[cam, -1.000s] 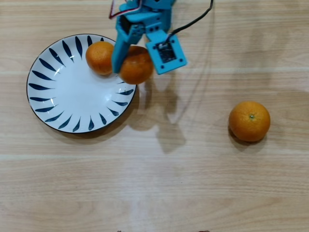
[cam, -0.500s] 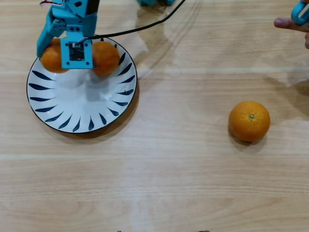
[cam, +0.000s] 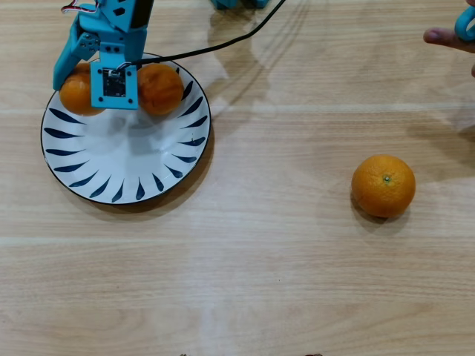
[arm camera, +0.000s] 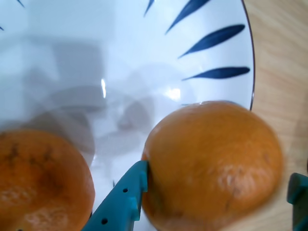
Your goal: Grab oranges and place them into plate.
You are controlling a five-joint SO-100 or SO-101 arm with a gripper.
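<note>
A: The teal two-finger gripper (arm camera: 219, 192) straddles a round dimpled orange (arm camera: 211, 166) in the wrist view, one finger against its left side and the other just showing at the right edge, so I read it as letting go of that fruit on the round white ceramic plate with dark blue petal strokes (cam: 111, 167).

B: Where could it go wrong?

A: A second orange (arm camera: 41, 180) sits just beside the left finger. If the jaws open wide, that finger may shove it. The released fruit lies near the plate's rim and may roll off onto the pale wooden desk (cam: 260, 259).

B: And the third?

A: The larger orange with the green stem dot (cam: 383, 185) lies well apart on the desk, not yet collected.
</note>
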